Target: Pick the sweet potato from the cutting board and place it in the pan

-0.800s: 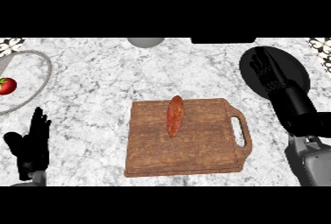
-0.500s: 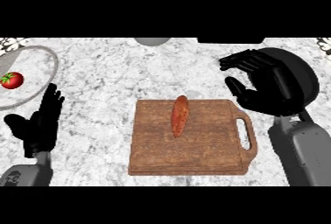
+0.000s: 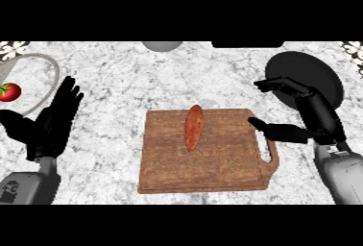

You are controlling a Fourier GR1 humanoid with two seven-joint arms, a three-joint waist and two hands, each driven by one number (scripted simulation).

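Right hand [image 3: 306, 126]: open and holding nothing, fingers and thumb spread wide; it hangs over the right edge of the cutting board, thumb tip above the board's top right corner, fingers reaching up over the pan.
Pan [image 3: 305, 72]: black and round, on the desk at the upper right, beside the board.
Cutting board [image 3: 205, 161]: brown wood, handle slot on its right side, lying flat mid-desk.
Sweet potato [image 3: 193, 126]: orange-red, long and thin, lying front to back on the board's upper middle, apart from the right hand.
Left hand [image 3: 51, 122]: open, fingers straight and pointing up, resting at the left edge.
Tomato [image 3: 8, 92]: red, far left, in a grey-rimmed bowl [image 3: 48, 62].
Desk [image 3: 127, 81]: white-grey marble.
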